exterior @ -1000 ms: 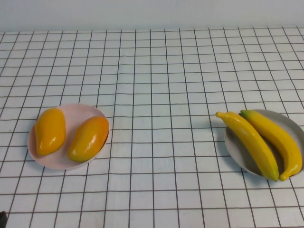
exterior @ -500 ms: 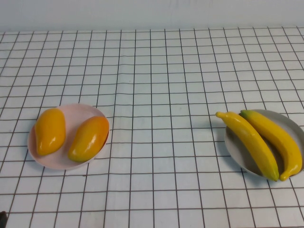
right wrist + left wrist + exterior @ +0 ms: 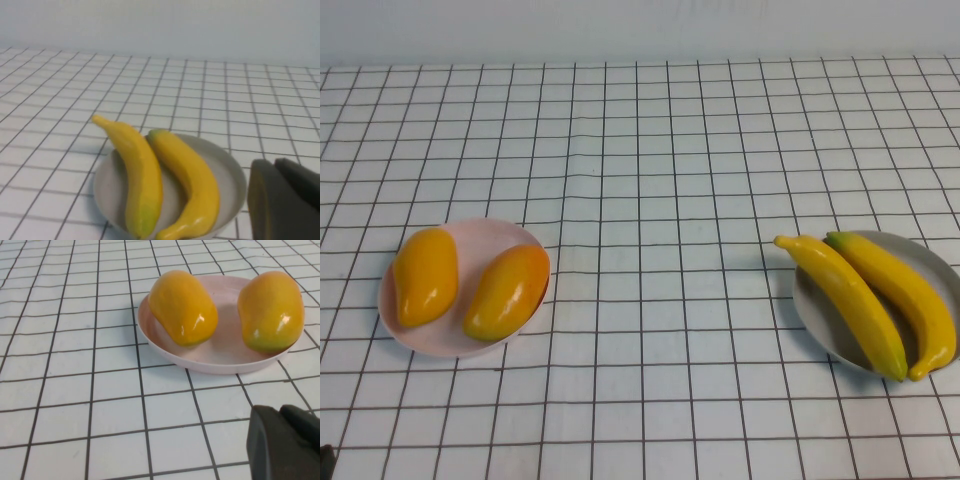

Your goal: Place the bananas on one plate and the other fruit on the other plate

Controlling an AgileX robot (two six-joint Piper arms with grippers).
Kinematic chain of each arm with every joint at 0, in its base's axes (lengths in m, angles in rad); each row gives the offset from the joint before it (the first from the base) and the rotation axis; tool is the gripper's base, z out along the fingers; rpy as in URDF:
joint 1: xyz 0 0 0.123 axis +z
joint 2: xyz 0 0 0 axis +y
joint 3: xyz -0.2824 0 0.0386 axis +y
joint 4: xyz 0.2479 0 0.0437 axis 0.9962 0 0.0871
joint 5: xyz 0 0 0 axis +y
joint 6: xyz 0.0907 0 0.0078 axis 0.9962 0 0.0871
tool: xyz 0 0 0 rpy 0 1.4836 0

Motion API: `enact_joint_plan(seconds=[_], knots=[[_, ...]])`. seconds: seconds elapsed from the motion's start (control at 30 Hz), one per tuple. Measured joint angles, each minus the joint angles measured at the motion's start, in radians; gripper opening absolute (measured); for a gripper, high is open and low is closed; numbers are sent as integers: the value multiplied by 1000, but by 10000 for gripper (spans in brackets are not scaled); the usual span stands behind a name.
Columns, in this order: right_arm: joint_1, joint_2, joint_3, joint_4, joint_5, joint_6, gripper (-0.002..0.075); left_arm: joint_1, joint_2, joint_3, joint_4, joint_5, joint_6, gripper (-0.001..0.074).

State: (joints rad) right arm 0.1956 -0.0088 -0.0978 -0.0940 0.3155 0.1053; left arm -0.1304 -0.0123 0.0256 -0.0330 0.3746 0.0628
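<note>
- High view: the table [image 3: 650,180] is covered in a white cloth ruled with a thin dark grid, slightly rippled. On the robot's left sits the pale pink plate [image 3: 495,236], round and shallow with a raised rim, carrying two plump, glossy oval fruits: a plain orange-yellow fruit [image 3: 425,275] and a blushed fruit [image 3: 507,291] with a reddish-orange side, lying beside each other. Well apart on the right, the grey plate [image 3: 817,310] holds two long curved bananas side by side, the near banana [image 3: 845,300] and the far banana [image 3: 900,296], smooth and plastic-looking. Neither gripper shows here.
- Left wrist view: the left gripper [image 3: 285,442] appears as a dark matte block at the picture's corner, above the cloth near the pink plate [image 3: 215,362]; I cannot tell how its jaws stand.
- Right wrist view: the right gripper [image 3: 282,200], dark and blurred, hangs just beside the grey plate [image 3: 227,167]; its jaws' state cannot be told either.
</note>
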Motion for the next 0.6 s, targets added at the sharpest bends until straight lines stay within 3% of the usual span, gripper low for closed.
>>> enact_joint_plan(seconds=[0.17,0.27,0.6], knots=[[-226,0,92,94,-197,0,-15,0,0,0,0,0,0,4],[-307,0,111,115,-252,-2,-15,0,0,0,0,0,0,4],[-351,-2,122,94,-209,-33,-15,0,0,0,0,0,0,4]])
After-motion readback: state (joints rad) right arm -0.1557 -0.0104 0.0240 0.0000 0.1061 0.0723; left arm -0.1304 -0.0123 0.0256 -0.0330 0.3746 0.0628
